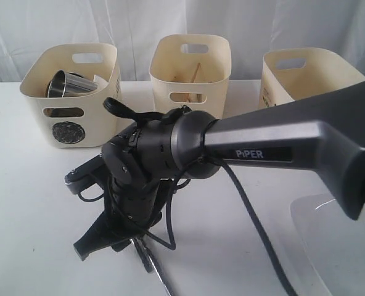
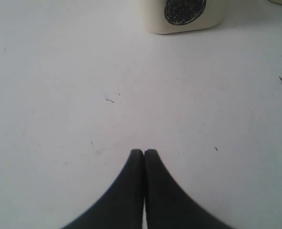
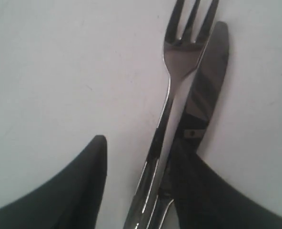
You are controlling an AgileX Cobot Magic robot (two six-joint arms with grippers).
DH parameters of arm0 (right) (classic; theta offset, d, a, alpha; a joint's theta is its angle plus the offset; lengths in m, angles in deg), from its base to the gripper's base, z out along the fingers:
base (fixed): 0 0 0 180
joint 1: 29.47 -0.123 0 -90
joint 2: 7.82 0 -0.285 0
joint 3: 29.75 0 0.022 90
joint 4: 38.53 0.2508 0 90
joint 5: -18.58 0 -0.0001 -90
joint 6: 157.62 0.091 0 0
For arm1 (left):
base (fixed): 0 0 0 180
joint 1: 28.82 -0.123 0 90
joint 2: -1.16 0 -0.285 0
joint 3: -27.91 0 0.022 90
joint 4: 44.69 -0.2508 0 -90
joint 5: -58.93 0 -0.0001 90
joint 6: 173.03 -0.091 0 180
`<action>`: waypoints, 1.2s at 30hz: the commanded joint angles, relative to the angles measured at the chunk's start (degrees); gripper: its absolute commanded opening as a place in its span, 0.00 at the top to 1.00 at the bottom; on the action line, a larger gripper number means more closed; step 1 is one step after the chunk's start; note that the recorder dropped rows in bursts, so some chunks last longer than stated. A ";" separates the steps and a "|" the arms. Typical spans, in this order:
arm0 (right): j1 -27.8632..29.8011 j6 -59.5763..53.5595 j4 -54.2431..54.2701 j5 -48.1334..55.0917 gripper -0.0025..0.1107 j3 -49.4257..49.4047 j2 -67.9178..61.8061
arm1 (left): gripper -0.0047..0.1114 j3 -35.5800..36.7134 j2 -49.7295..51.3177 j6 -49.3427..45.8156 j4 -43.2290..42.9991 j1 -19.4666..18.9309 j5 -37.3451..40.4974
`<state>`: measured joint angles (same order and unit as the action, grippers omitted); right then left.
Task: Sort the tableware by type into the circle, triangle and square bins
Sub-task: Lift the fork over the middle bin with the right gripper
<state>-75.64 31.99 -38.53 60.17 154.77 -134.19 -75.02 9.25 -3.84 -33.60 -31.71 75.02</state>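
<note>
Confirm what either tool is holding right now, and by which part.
Nothing held. Right tool is open, astride the handles of the fork and knife on the table; left tool is shut and empty.

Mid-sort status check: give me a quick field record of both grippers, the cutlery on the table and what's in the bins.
left gripper: jaws shut, over bare table
right gripper: jaws open, fork handle between them
fork: flat on table, alongside knife
knife: flat on table, partly hidden by right gripper
circle bin: holds steel mug
middle bin: chopstick inside; mark not visible
right bin: contents hidden
</note>
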 commanded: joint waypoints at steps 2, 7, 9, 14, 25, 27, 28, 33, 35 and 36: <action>-0.09 -0.59 -2.59 -0.40 0.61 0.47 -2.09 | 0.96 0.15 -0.22 0.41 0.63 0.19 -0.08; -0.09 -0.59 -3.62 -0.51 0.66 0.47 -2.32 | 0.96 0.15 -0.22 0.41 0.63 0.19 -0.08; -0.09 -0.59 -3.65 -0.51 0.73 0.47 -2.37 | 0.96 0.15 -0.22 0.41 0.63 0.19 -0.08; -0.09 -0.70 -3.81 -0.18 0.88 0.47 -2.67 | 0.96 0.15 -0.22 0.41 0.63 0.19 -0.08; -0.09 -0.82 -4.00 0.01 0.98 0.47 0.90 | 0.96 0.15 -0.22 0.41 0.63 0.19 -0.08; -0.09 -0.82 -4.00 -0.55 0.98 0.47 2.32 | 0.96 0.15 -0.22 0.41 0.63 0.19 -0.08; -0.09 -0.82 -4.00 -0.71 0.98 0.47 3.09 | 0.96 0.15 -0.22 0.41 0.63 0.19 -0.08; -0.09 -0.82 -4.00 -1.40 0.98 0.47 5.23 | 0.96 0.15 -0.22 0.41 0.63 0.19 -0.08; -0.09 -0.82 -4.00 -1.40 0.98 0.47 5.64 | 0.96 0.15 -0.22 0.41 0.63 0.19 -0.08; -0.09 -0.82 -4.00 -1.40 0.98 0.47 5.94 | 0.96 0.15 -0.22 0.41 0.63 0.19 -0.08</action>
<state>-75.73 31.77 -42.21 59.04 155.25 -129.42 -75.02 9.25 -3.84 -33.60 -31.71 75.02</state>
